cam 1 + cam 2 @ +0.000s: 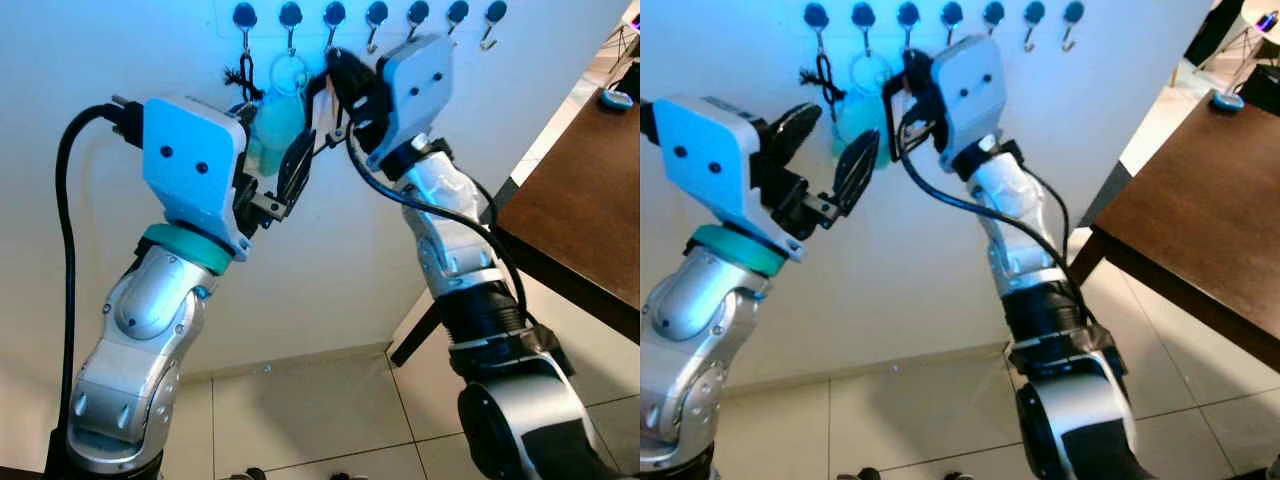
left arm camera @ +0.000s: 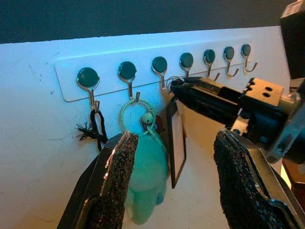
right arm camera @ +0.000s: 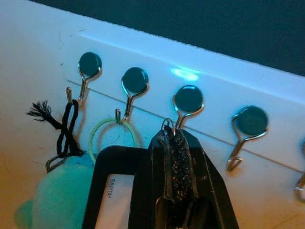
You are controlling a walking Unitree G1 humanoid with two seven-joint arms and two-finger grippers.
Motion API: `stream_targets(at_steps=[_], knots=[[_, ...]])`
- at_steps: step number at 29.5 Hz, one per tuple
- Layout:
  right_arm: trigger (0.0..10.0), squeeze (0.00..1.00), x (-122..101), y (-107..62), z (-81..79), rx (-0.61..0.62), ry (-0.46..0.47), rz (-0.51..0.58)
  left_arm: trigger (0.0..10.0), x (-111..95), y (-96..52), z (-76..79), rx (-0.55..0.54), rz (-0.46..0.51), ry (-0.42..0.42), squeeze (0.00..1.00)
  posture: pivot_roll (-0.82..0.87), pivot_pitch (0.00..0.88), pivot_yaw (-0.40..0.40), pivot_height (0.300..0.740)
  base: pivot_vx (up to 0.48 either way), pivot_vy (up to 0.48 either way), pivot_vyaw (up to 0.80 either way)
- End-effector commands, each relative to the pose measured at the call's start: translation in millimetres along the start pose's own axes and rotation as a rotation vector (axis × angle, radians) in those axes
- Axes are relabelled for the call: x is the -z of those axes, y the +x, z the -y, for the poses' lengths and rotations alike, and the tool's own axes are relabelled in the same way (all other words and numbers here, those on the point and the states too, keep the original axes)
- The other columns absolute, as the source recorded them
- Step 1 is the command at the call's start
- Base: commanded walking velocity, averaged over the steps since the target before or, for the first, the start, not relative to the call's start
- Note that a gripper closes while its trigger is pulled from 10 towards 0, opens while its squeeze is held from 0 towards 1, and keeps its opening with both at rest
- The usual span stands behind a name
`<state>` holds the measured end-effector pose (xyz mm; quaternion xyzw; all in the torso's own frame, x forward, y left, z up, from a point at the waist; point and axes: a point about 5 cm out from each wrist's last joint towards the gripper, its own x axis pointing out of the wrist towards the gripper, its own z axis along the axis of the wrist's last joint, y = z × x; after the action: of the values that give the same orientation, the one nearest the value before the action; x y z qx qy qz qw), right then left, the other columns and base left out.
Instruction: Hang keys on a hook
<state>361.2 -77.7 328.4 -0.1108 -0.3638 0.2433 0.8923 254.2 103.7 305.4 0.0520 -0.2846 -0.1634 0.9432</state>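
1. On the white wall ahead: a white hook rack (image 2: 157, 71) with seven round dark-capped metal hooks in a row.
2. First hook (image 3: 86, 76), counted from the robot's left: carries a black cord loop (image 3: 66, 126) with a frayed end.
3. Second hook (image 3: 129, 95): carries a pale green ring (image 2: 136, 112); a teal plush toy (image 2: 147, 183) hangs below the ring against the wall.
4. Third hook (image 3: 187, 109): a small metal key ring (image 3: 167, 125) sits at its lower curve; whether the ring is fully over the hook cannot be told.
5. Keys: a black-framed tag (image 2: 175, 140) with a white insert hangs from that small ring, just beside the plush toy, between the second and third hooks.
6. Right hand (image 3: 177, 157): raised to the rack, fingers pinched together on the key ring right under the third hook.
7. Left hand (image 2: 176, 186): raised beside the right one, released, its two black fingers (image 2: 116, 179) spread wide apart, pointing at the plush toy and the tag, touching neither as far as can be seen.
8. Remaining four hooks on the robot's right: bare metal.
9. Dark brown tabletop (image 1: 570, 220): at the robot's right, near the wall, with a small blue thing (image 1: 618, 97) on its far end.
10. Floor (image 1: 320, 400): pale tiles below the wall.
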Motion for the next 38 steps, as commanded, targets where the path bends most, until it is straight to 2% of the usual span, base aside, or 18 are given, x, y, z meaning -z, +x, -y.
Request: stream_targets(at_steps=[1,7,17,21,31,34,38], knots=[[10.0,0.0,-2,-4.0,4.8,0.025,0.001,0.014,10.0,-1,-0.8,2.6,0.008,0.005,-0.001,0.0,-0.02,0.122,0.057,0.74,0.0,0.0,0.0],[10.0,0.0,-1,-5.5,6.9,0.027,-0.01,0.005,10.0,-1,0.0,3.2,0.011,0.007,-0.004,0.0,-0.02,0.121,0.058,0.74,0.0,0.0,0.0],[10.0,0.0,-1,11.0,9.2,0.036,-0.024,-0.014,10.0,-2,-0.8,3.3,0.009,0.01,0.0,0.0,-0.01,0.11,0.05,0.74,0.0,0.0,0.0],[10.0,0.0,-2,12.3,8.0,0.03,-0.022,-0.014,10.0,-2,-1.1,3.4,0.009,0.01,0.001,0.0,-0.01,0.11,0.049,0.74,0.0,0.0,0.0],[10.0,0.0,4,14.5,-3.5,-0.065,-0.038,-0.042,10.0,-3,-0.9,3.2,0.008,0.012,0.0,0.0,-0.01,0.109,0.048,0.74,0.0,0.0,0.0],[10.0,0.0,10,8.8,-11.5,-0.12,-0.066,-0.061,10.0,-3,-1.0,3.0,0.007,0.011,-0.001,0.0,-0.02,0.112,0.05,0.74,0.0,0.0,0.0],[10.0,0.0,15,5.6,-13.8,-0.147,-0.103,-0.088,10.0,-2,-0.9,3.0,0.008,0.011,-0.002,0.0,-0.02,0.11,0.05,0.74,0.0,0.0,0.0]])
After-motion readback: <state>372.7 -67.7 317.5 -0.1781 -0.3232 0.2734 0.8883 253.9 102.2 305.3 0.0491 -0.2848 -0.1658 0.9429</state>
